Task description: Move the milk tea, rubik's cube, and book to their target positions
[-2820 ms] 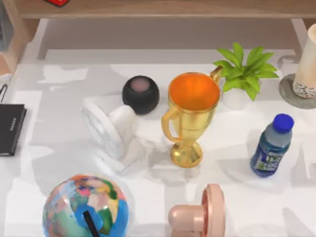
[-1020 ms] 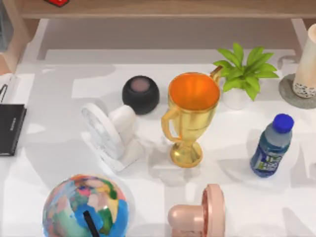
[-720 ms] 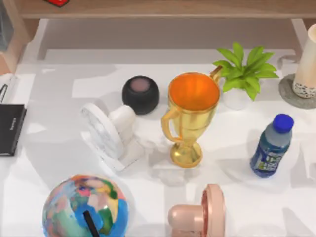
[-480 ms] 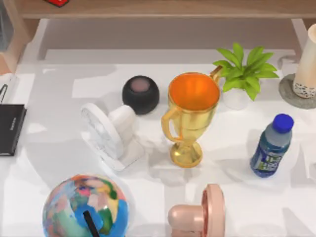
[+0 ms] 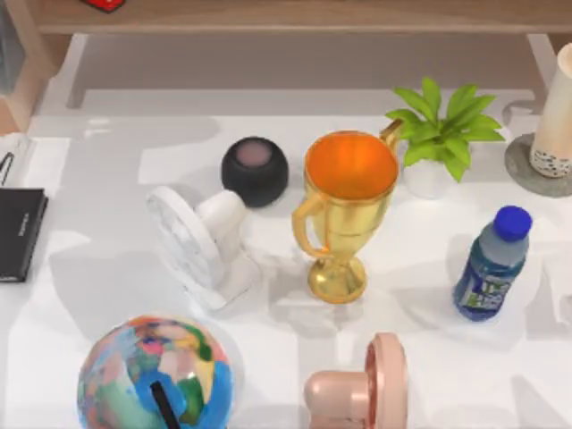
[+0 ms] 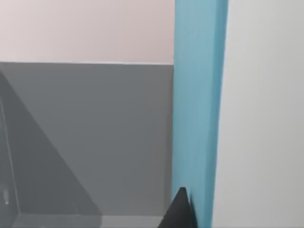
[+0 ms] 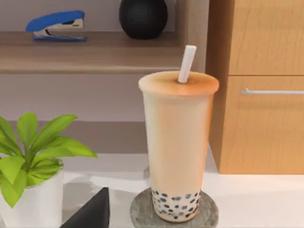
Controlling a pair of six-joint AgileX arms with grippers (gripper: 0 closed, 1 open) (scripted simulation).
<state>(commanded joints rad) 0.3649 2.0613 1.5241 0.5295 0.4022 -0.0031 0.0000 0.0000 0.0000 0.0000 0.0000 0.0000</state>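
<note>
The milk tea [image 7: 176,142], a tall cream cup with a white straw and dark pearls, stands upright on a round grey coaster [image 7: 142,213]. In the top view the milk tea [image 5: 559,107] is at the far right edge. One dark fingertip [image 7: 92,211] of my right gripper shows a little short of the cup, not touching it, and the gripper is open. The book's light-blue cover [image 6: 197,109] runs straight across the left wrist view, close up. A dark fingertip [image 6: 180,211] of my left gripper presses against it. The rubik's cube is out of view.
On the table stand a gold trophy [image 5: 344,210], a potted plant [image 5: 442,134], a blue-capped bottle [image 5: 492,264], a black speaker [image 5: 255,170], a white fan [image 5: 201,237], a pink fan [image 5: 362,389] and a globe [image 5: 154,375]. A black slab [image 5: 18,232] lies at the left edge.
The shadows on the left part of the table have shifted. Nothing standing on the table has moved.
</note>
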